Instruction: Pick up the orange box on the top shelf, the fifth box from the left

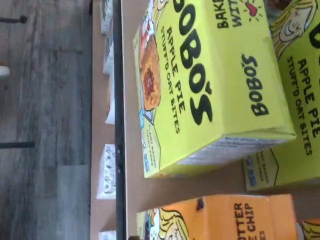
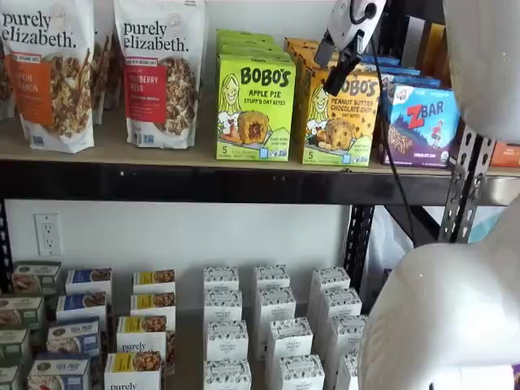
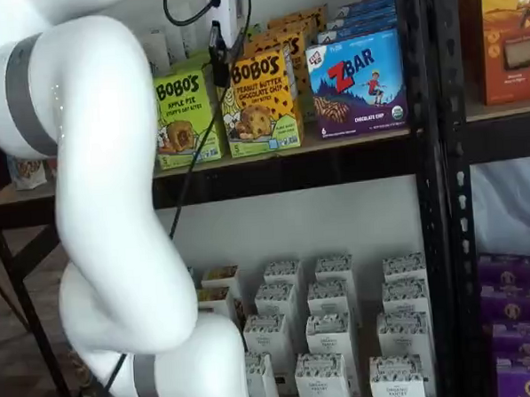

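My gripper (image 2: 335,75) hangs in front of the orange box (image 2: 340,114), up by its top left corner. In both shelf views I see only black fingers side-on with the cable beside them, so no gap shows plainly there; I take the jaws to be standing wide, and nothing is held between them.

The orange box, a Bobo's Peanut Butter Chocolate Chip carton, stands on the top shelf (image 2: 187,180) just behind the black front rail. Taking that box as my landmark: the lime-green Bobo's Apple Pie box (image 2: 254,108) stands just beside it on one flank, the ZBar box (image 2: 418,123) just beside it on the other, and more orange cartons are stacked behind it. The wrist view shows the Apple Pie carton large and only the left-hand part of the orange one.

I judge it a light paperboard carton, stiff along its edges but ready to dent in the middle of a panel, with a smooth printed skin that could slip. It stands upright, printed face toward the cameras, long axis vertical, depth running back into the shelf. The neighbours crowd its flanks, so I would take it across the narrow sides near the top front corners, firmly but gently.
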